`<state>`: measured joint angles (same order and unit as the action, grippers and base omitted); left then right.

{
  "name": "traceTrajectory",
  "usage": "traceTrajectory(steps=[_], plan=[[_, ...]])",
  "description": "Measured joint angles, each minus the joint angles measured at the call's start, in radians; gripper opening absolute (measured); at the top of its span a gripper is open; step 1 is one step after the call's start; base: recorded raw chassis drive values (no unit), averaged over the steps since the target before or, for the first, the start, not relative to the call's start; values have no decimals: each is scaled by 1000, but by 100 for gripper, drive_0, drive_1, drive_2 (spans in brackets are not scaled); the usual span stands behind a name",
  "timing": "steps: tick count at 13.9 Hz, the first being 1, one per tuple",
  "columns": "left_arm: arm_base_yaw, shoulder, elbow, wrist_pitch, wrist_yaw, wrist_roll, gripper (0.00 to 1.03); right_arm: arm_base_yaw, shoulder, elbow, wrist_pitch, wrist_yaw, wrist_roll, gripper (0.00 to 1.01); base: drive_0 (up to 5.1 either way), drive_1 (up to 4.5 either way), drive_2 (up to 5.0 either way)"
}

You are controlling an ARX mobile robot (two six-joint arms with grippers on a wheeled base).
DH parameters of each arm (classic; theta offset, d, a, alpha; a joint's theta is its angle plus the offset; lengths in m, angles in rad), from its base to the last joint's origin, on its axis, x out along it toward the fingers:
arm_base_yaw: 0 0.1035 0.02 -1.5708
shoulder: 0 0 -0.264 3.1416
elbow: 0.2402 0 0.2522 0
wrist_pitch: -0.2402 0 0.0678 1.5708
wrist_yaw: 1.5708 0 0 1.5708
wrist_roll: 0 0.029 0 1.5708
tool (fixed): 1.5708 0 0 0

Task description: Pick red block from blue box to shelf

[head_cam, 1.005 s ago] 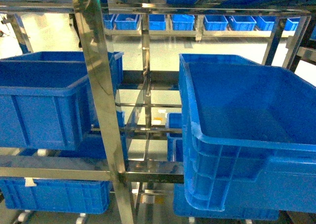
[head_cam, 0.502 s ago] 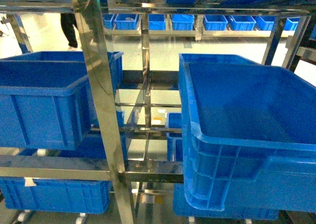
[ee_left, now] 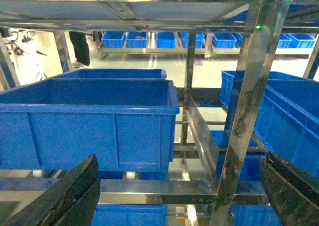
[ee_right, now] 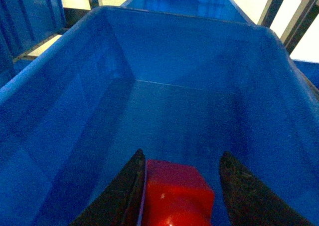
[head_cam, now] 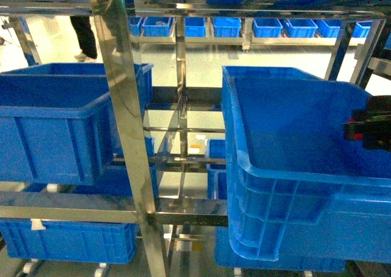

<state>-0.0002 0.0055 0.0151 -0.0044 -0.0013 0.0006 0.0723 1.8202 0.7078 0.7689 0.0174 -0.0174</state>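
Squarely between right jaws: red block [ee_right: 177, 196]

The red block [ee_right: 177, 196], glossy with rounded edges, sits at 6 o'clock in the right wrist view, above a dark blue crate's floor; the stainless shelf [head_cam: 122, 118] stands with angled uprights

- You see the red block [ee_right: 177, 193] between your right gripper's [ee_right: 183, 186] two black fingers [ee_right: 127, 191].
- One finger touches it; the other stands a little apart.
- Below is a big blue crate [ee_right: 75, 86], with another crate [ee_right: 187, 1] behind.
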Motion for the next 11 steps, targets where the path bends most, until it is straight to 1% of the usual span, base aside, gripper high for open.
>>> traceTrajectory(steps=[1,2,3,4,5,6,7,8,9,10,11], plan=[[0,0,0,0,1,0,98,0,42,19,29,17,14,56,0,0,0],[0,0,0,0,1,0,98,0,25,-7,49,20,32,67,0,0,0],[0,0,0,0,0,0,98,-1,-63,-86,84,12,56,79,0,0,0],[0,0,0,0,1,0,98,-12,-227,-208,115,-17,84,96,0,0,0],[0,0,0,0,1,0,98,-23,-362,-317,108,-31,88,99,0,0,0],[0,0,0,0,1,0,98,-42,-507,-438,48,-39,81,98,0,0,0],[0,0,0,0,1,0,98,-69,-687,-550,-77,-46,65,98,0,0,0],[0,0,0,0,1,0,98,-73,-888,-626,-214,-32,30,98,0,0,0],[0,0,0,0,1,0,98,-72,-1138,-695,-285,-26,-4,94,0,0,0],[0,0,0,0,2,0,98,-73,-1252,-693,-238,-20,1,83,0,0,0],[0,0,0,-1,-2,0,98,-72,-1346,-695,-288,-21,2,70,0,0,0]])
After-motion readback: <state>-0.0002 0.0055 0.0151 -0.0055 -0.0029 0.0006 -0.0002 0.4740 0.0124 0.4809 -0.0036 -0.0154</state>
